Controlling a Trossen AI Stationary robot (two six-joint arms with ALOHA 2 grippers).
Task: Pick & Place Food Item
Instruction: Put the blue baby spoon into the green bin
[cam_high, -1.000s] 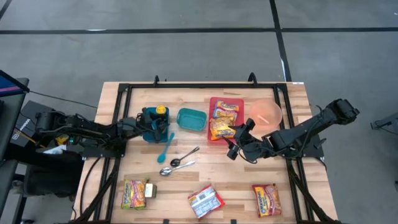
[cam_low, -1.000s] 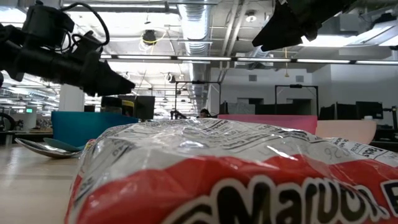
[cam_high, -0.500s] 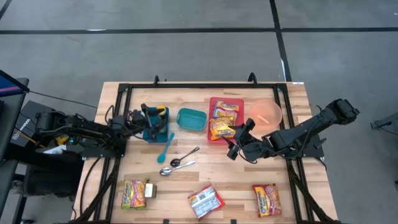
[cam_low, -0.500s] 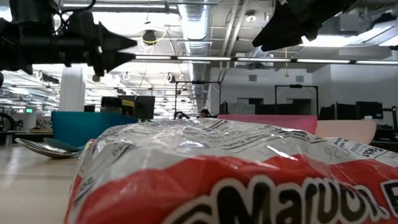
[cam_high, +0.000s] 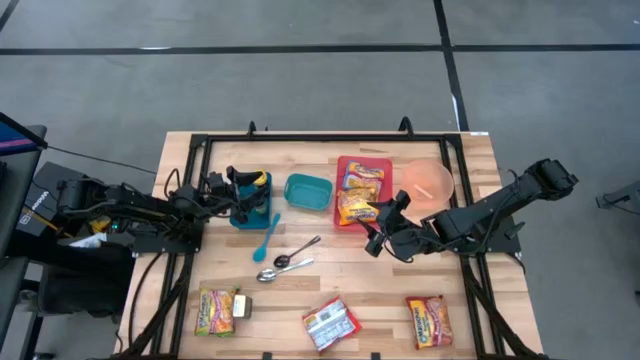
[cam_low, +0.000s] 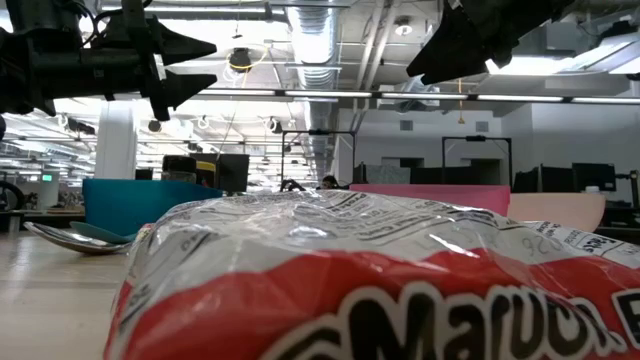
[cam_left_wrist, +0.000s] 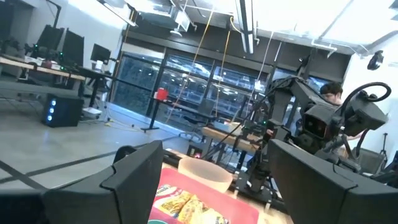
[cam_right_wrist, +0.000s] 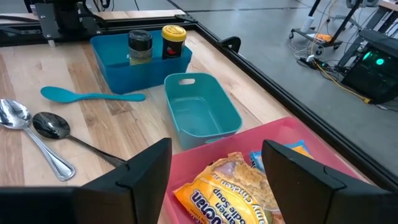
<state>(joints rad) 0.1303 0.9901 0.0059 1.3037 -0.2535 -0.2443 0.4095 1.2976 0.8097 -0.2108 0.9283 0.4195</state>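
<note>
Two ramen packets (cam_high: 355, 208) lie in the red tray (cam_high: 380, 162) at the table's far middle. My right gripper (cam_high: 378, 224) hangs open well above the tray's near edge; in the right wrist view its fingers stand on either side of the nearer packet (cam_right_wrist: 227, 190) without touching it. My left gripper (cam_high: 236, 184) is open and tipped upward over the blue bin (cam_high: 244, 215) that holds two small jars (cam_right_wrist: 173, 41). Nothing is between its fingers (cam_left_wrist: 134, 180). A teal container (cam_high: 307, 192) stands between bin and tray.
A pink bowl (cam_high: 428, 182) sits right of the tray. A teal spoon (cam_high: 268, 235) and two metal spoons (cam_high: 288, 263) lie mid-table. Three more ramen packets (cam_high: 217, 310), (cam_high: 330, 323), (cam_high: 428, 320) lie along the near edge; one fills the low view (cam_low: 380, 280).
My left gripper has risen and tipped up from pointing down at the blue bin to pointing level or slightly upward, rolling a little. My right gripper has kept still over the tray.
</note>
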